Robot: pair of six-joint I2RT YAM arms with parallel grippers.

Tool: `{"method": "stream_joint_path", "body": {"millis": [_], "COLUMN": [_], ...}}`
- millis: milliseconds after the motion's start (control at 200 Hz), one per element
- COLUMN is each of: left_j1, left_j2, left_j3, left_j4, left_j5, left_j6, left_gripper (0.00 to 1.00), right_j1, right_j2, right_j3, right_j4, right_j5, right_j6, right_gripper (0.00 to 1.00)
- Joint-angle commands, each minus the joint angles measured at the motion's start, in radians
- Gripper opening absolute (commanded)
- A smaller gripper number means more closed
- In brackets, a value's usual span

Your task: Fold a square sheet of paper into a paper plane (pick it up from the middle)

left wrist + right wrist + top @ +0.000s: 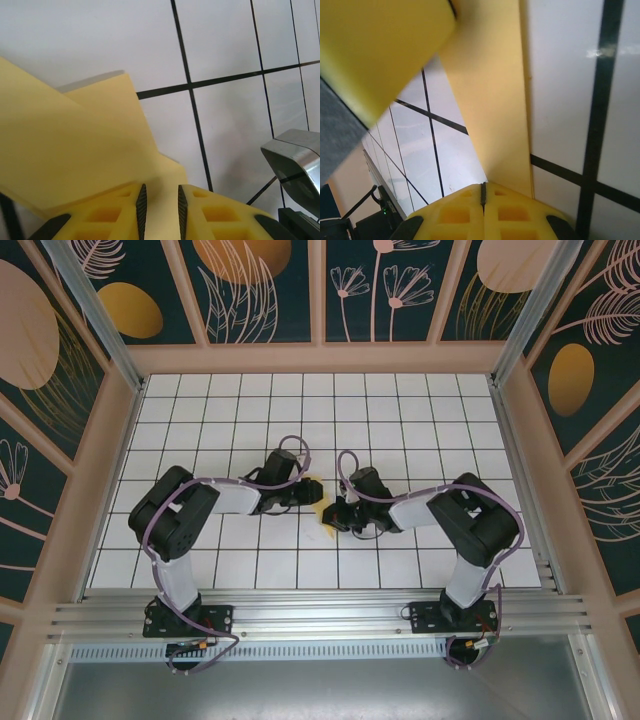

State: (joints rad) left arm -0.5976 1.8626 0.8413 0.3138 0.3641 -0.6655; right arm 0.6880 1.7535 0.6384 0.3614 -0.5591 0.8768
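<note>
- The white grid table (200,430) is filling the middle of the top view, boxed in by flowery teal wall panels (260,290). All the action is happening dead centre.
- The left arm (185,515) and right arm (480,520) are both leaning in toward that same spot. They're crowding each other, so each one is basically the other's main obstacle.
- The square sheet of paper (75,150) is lying flat on the tiles between them, doubled over. One layer is overlapping another at the left of the left wrist view, and a long narrow flap is running up the middle of the right wrist view. So this is looking like a creasing step, with no paper plane yet.
- A silvery block (295,160) is poking in at the lower right of the left wrist view, just beside the sheet.
- The right gripper (482,190) is sitting at the flap's near end, fingers pressed tight together. Whether any paper is nipped, can't tell.
- The left gripper (161,200) is holding its pads a little apart. Yellow paper is showing in the slit, and it doesn't look clamped.
- Next move is probably going to need one side pinning the sheet while the other is pressing along the fold, without dragging it.
</note>
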Motion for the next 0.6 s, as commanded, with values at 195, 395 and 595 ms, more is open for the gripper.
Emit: {"method": "stream_joint_path", "body": {"millis": [195, 395, 595], "left_j1": [0.126, 0.145, 0.145], "left_j2": [0.005, -0.002, -0.125], "left_j3": [0.022, 0.096, 0.068], "left_j4": [-0.067, -0.165, -0.18], "left_j5": [-0.094, -0.142, -0.108], "left_j6": [0.057, 0.083, 0.044], "left_gripper": [0.32, 0.34, 0.42], "right_j1": [-0.004, -0.004, -0.004], "right_j2": [-0.008, -0.024, -0.102], "right_j3": [-0.071, -0.043, 0.041], "right_j4": [-0.169, -0.178, -0.159], "right_j5": [-0.014, -0.027, -0.044], "right_j6": [-0.025, -0.044, -0.055], "right_gripper": [0.0, 0.0, 0.04]}}
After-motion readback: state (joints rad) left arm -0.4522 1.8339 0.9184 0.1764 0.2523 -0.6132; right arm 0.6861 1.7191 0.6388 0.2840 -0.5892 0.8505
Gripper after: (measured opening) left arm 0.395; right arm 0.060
